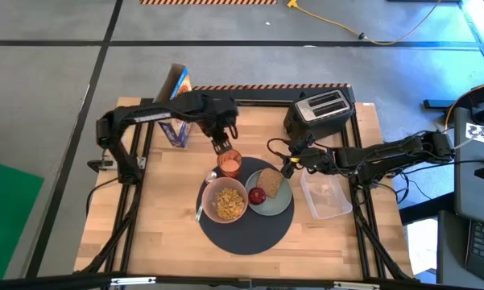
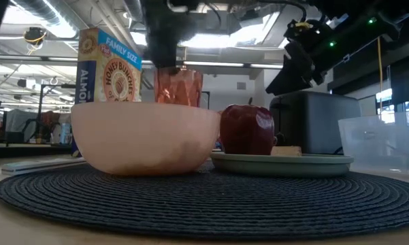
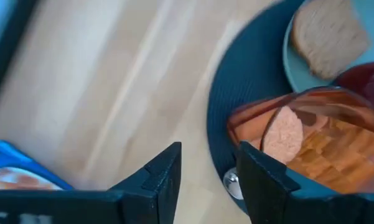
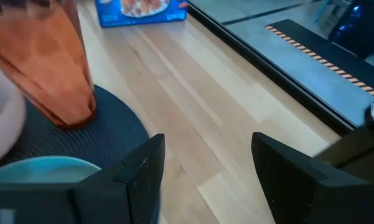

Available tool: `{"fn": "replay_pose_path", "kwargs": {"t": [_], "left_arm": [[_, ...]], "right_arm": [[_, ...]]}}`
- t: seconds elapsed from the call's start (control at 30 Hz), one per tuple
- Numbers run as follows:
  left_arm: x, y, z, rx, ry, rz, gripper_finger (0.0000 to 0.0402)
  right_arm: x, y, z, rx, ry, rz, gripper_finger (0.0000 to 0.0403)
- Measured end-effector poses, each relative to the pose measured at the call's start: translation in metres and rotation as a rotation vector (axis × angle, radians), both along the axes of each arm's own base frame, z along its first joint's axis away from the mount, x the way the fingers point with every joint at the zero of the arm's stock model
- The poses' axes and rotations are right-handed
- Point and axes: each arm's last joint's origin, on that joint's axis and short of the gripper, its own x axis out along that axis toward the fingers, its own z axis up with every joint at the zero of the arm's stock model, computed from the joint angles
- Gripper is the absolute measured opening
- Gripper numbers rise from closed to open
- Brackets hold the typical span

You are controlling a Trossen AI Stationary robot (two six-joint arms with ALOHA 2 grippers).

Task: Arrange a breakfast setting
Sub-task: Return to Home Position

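Note:
The round dark grey mat (image 1: 250,229) lies at the table's middle. On it stand the pink bowl (image 1: 225,201) with cereal, the pale green plate (image 1: 280,200) with the toast slice (image 1: 268,180) and the red fruit (image 1: 257,195), and the amber cup (image 1: 229,163), upright at the mat's far edge. The metal spoon (image 1: 200,208) lies left of the bowl. My left gripper (image 3: 205,180) is open just beyond the cup (image 3: 305,140), with the cup beside one finger and not between the two. My right gripper (image 4: 205,174) is open and empty above the plate's far right edge. My left gripper stands with one finger (image 3: 261,177) right next to the cup's wall (image 3: 246,127). I cannot tell whether it touches it. The gap between the fingers holds nothing.
The black toaster (image 1: 320,109) stands at the far right and the blue-and-yellow cereal box (image 1: 177,105) at the far left. A clear plastic container (image 1: 326,196) sits right of the plate. Bare wood lies near the front edge.

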Motion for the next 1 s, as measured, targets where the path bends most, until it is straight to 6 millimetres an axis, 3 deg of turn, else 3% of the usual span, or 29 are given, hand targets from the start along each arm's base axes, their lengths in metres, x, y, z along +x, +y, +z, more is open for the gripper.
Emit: {"fn": "replay_pose_path", "kwargs": {"t": [0.13,0.27,0.37,0.43,0.5,0.6,0.77,0.9,1.0], "left_arm": [[-0.023,-0.012,0.038,0.092,-0.122,-0.014,0.0143],[-0.044,-0.036,0.071,0.191,-0.246,-0.044,0.0143],[-0.057,-0.064,0.086,0.309,-0.364,-0.071,0.0144],[-0.063,-0.085,0.085,0.365,-0.471,-0.101,0.0144],[-0.066,-0.105,0.074,0.391,-0.586,-0.143,0.0144],[-0.066,-0.135,0.041,0.395,-0.762,-0.224,0.0144],[-0.070,-0.176,-0.023,0.402,-1.013,-0.338,0.0138],[-0.082,-0.179,-0.061,0.438,-1.082,-0.326,0.0124],[-0.093,-0.169,-0.069,0.459,-1.097,-0.329,0.0110]], "right_arm": [[0.003,0.001,0.004,-0.002,-0.038,0.031,0.0230],[0.004,0.003,0.015,0.000,-0.113,0.115,0.0230],[0.001,0.005,0.028,-0.002,-0.180,0.231,0.0230],[-0.003,0.008,0.037,0.007,-0.223,0.333,0.0227],[-0.006,0.011,0.045,0.020,-0.273,0.439,0.0217],[-0.011,0.016,0.050,0.055,-0.359,0.594,0.0186],[-0.014,0.029,0.040,0.075,-0.390,0.708,0.0092],[-0.020,0.034,0.034,0.033,-0.379,0.699,0.0013],[-0.027,0.033,0.045,0.007,-0.438,0.701,0.0019]]}}
